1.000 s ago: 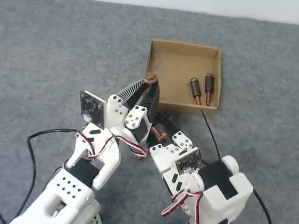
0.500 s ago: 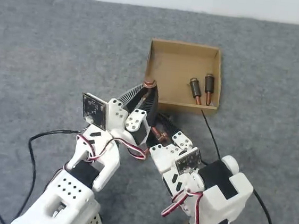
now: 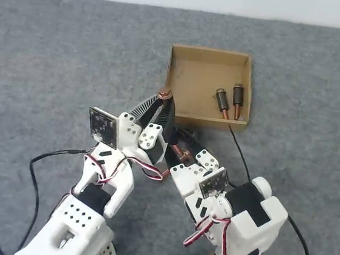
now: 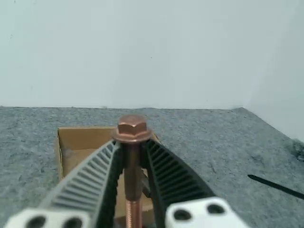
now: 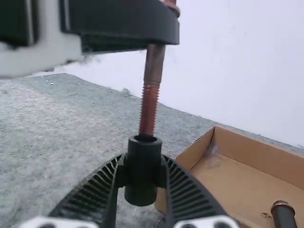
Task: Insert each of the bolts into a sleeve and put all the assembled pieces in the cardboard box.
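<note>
**Copper bolt at the mouth of a black sleeve**

Copper and upright, the bolt [image 4: 131,130] is clamped just under its flanged hex head between the ribbed fingers of the left hand [image 4: 130,148]. Its lower shank is cut off by the frame edge in that wrist view. From the right wrist, the bolt's threaded end [image 5: 148,114] meets the open top of the sleeve [image 5: 141,171], a short black tube. How far it enters, if at all, cannot be told. The right hand [image 5: 141,160] is closed around the sleeve's middle.

From above, the left hand [image 3: 163,102] stands just beside the near left corner of the cardboard box [image 3: 196,84], bolt head uppermost. The right hand [image 3: 179,145] lies under it, its sleeve hard to make out there.

Two assembled pieces [image 3: 222,101] [image 3: 237,98] lie side by side on the box floor by its right wall, dark sleeves with copper ends. The box sits on a grey carpeted worktop [image 3: 74,50].
</note>
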Available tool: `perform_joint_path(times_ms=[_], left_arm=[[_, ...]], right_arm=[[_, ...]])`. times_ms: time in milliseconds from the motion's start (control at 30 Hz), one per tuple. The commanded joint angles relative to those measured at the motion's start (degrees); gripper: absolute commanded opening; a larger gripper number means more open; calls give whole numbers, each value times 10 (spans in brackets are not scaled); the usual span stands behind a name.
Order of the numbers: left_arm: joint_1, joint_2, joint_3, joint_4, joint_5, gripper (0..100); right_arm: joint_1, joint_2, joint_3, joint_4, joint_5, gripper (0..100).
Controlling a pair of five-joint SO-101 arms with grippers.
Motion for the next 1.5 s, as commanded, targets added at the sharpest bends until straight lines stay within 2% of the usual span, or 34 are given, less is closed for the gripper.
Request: perform_joint_path(times_ms=[0, 933, 1133, 1467], left_arm=[[23, -12, 7, -14, 4, 12], [25, -10, 78, -10, 3, 12], [25, -11, 75, 44, 3, 12], [24, -11, 75, 44, 3, 13]], right_arm=[[15, -29, 18, -15, 9, 7], [27, -32, 19, -15, 12, 7], [27, -32, 19, -15, 12, 7], [27, -32, 19, -15, 12, 7]])
